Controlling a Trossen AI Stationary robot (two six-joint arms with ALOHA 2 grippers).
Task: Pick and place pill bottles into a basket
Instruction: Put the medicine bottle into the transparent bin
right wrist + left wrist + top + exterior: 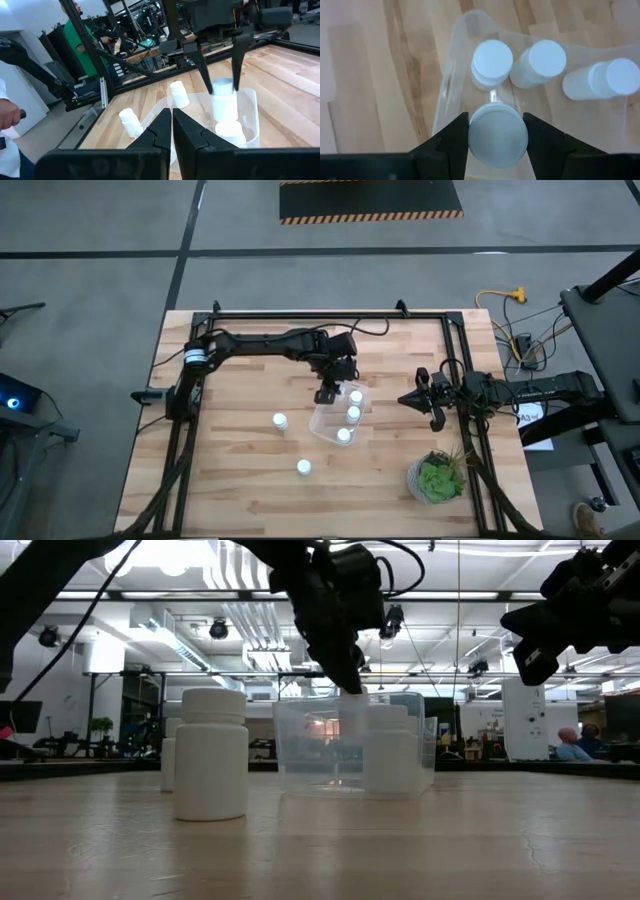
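My left gripper [327, 394] is above the clear bin's [328, 423] far left part, shut on a white pill bottle [498, 136] that reaches down into the bin. Three more white-capped bottles [492, 59] [546, 60] [612, 76] stand in the bin. Two bottles stand on the table left of and nearer than the bin [280, 421] [304, 467]. My right gripper [428, 402] is shut and empty, above the table to the bin's right. My left gripper pinches the bottle's top, at the cap's two sides [472, 132], between its two fingers [206, 80]. The fingers come from above, pointing down. The bottle hangs upright with its lower part inside the bin. Whether it touches the bin's floor I cannot tell.
A green potted plant [437, 478] stands at the table's near right. Black frame rails [330, 313] run along the table's far edge and sides. People show beyond the table in the right wrist view, one in a green shirt [82, 47].
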